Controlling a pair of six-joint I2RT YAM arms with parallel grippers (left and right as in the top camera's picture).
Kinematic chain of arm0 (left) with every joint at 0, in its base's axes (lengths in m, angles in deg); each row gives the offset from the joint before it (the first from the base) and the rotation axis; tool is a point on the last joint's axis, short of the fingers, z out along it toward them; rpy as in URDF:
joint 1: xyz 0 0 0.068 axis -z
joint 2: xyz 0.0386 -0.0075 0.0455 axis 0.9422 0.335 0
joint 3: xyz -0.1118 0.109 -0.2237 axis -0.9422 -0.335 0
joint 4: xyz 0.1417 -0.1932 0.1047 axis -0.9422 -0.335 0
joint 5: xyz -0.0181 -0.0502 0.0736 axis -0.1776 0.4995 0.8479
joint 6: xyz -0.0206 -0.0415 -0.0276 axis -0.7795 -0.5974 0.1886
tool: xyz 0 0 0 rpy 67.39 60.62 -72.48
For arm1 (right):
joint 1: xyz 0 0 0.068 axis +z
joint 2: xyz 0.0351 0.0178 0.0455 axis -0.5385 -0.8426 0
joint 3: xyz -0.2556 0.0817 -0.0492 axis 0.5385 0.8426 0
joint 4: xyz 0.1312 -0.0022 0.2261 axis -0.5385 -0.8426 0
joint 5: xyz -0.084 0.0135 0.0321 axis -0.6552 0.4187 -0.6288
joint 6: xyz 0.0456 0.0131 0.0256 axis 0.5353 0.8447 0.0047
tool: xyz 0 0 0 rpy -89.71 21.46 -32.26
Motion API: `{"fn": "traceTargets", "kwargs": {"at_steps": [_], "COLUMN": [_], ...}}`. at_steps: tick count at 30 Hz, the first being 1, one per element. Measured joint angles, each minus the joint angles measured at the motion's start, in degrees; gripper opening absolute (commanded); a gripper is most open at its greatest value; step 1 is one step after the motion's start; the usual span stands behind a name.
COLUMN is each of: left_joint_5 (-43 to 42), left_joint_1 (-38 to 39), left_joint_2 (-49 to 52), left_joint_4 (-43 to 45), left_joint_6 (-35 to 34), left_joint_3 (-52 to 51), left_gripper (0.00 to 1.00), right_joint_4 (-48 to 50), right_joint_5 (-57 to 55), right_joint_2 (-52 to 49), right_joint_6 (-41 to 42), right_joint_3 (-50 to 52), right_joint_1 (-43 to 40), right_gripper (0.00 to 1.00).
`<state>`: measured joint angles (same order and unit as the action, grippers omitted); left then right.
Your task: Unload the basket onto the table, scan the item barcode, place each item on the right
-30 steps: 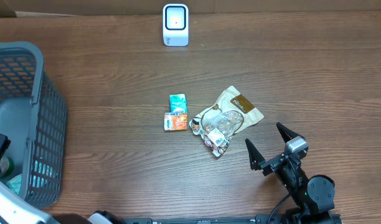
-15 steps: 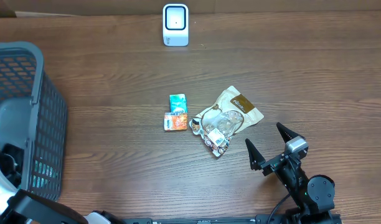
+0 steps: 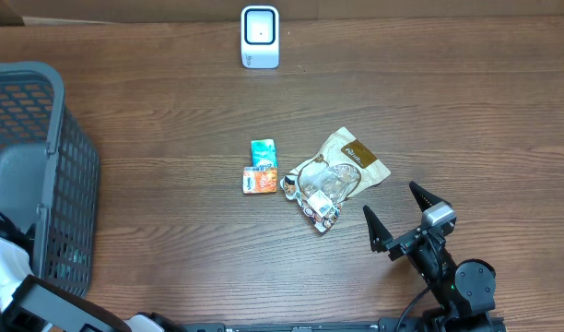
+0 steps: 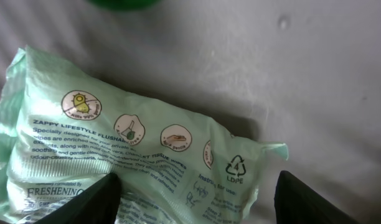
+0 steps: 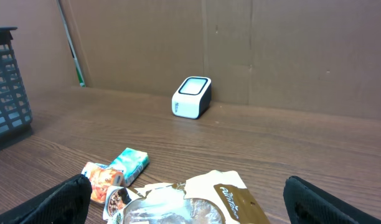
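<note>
Left wrist: left jaws spread over a crinkly pale-green plastic wipes pack [image 4: 134,155]; right jaws parted wide.

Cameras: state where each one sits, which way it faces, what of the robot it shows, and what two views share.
Overhead: above the table, looking straight down on scanner, basket and teal packet; shows the open right gripper.
Left wrist: inside the basket, facing a green wipes pack; left gripper fingers in the bottom corners.
Right wrist: low over the table, facing the scanner and cardboard wall; its fingers in the bottom corners.
Shared: overhead and right wrist both show scanner, basket, teal packet.
</note>
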<state>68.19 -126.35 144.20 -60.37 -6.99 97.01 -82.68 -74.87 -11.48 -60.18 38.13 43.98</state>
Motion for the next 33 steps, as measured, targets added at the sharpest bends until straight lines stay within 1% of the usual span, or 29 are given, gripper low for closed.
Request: {"fn": "traceTargets", "kwargs": {"at_steps": [4, 6, 11, 12, 13, 14, 15, 19, 25, 30, 33], "left_joint_5": [0.94, 1.75, 2.34, 2.47, 2.56, 2.84, 2.99, 2.47, 1.73, -1.73, -3.58], "left_joint_1": [0.0, 0.0, 0.0, 0.02, 0.02, 0.02, 0.0, 0.42, 0.42, 0.31, 0.31], "left_joint_2": [-0.7, -0.39, 2.95, 3.76, 4.52, 5.2, 5.75, 6.95, 9.46, 10.95, 10.6], "left_joint_4": [2.1, 2.14, 0.59, 0.11, -0.31, -0.85, -1.51, -3.32, -10.1, -21.0, -25.79], "left_joint_6": [0.28, 0.61, 0.79, 0.79, 0.79, 0.55, 0.68, 0.39, 0.15, -1.79, -2.56], "left_joint_3": [-1.6, -1.7, 0.72, 1.55, 2.36, 3.13, 3.85, 5.84, 10.93, 19.17, 27.98], "left_gripper": [0.5, 0.49, 0.49, 0.45, 0.34, 0.1, 0.04, 0.04, 0.04, 0.04, 0.04], "right_joint_4": [0.0, -0.04, 0.0, -0.02, -0.02, -0.02, -0.02, 0.0, 0.0, -0.04, 0.0], "right_joint_5": [0.02, 0.0, 0.04, 0.0, 0.02, 0.02, 0.02, 0.02, 0.02, 0.0, 0.0], "right_joint_2": [0.0, 0.0, 0.0, 0.0, 0.0, 0.0, 0.0, 0.0, 0.0, 0.0, 0.0], "right_joint_6": [0.02, 0.02, 0.0, -0.02, -0.04, 0.0, -0.02, -0.02, -0.02, -0.02, -0.02], "right_joint_3": [0.0, 0.0, 0.0, 0.0, 0.0, 0.0, 0.0, 0.0, 0.0, 0.0, 0.0], "right_joint_1": [0.0, 0.0, 0.0, 0.0, 0.0, 0.0, 0.0, 0.0, 0.0, 0.0, 0.0], "right_gripper": [1.0, 1.0, 1.0, 1.0, 1.0, 1.0, 1.0, 1.0, 1.0, 1.0, 1.0]}}
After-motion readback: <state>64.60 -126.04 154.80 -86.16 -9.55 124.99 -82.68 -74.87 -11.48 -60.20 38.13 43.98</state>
